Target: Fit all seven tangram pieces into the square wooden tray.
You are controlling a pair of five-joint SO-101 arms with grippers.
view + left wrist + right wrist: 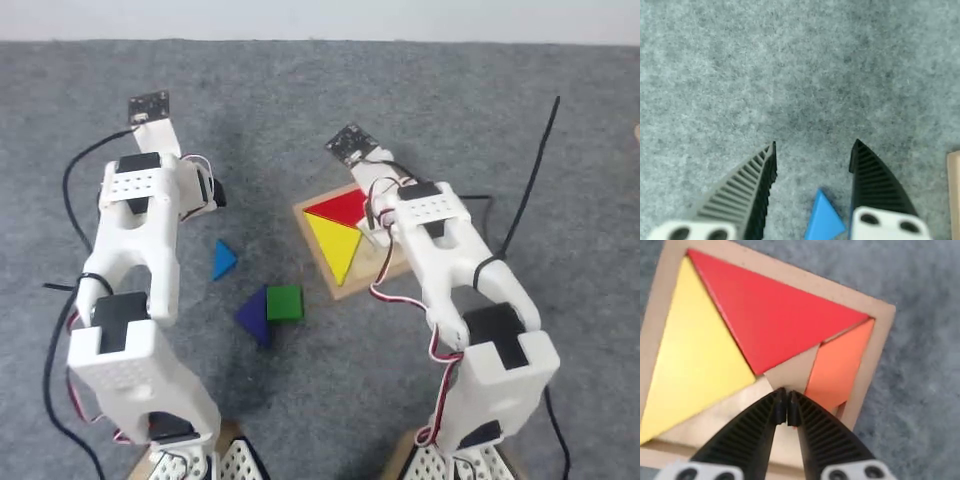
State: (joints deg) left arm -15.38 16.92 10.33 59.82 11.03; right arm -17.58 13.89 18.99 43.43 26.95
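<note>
Roughly halfway, we judge: four pieces sit in the tray (338, 292), and we count three loose on the grey surface (300, 100) at its nine o'clock. Inside, a large red triangle (775, 315) and a large yellow triangle (695, 355) meet along one edge, and an orange piece (840, 365) lies against the rim, beside a plain wood-coloured triangle; bare wood remains. Loose are a light blue triangle (222, 258), a dark blue piece (252, 315) and a green square (284, 302), the last two touching. Our right pincer (786, 402) hangs with tips together at the wood-coloured triangle. Our left pincer (815, 145) stands apart near the light blue triangle.
</note>
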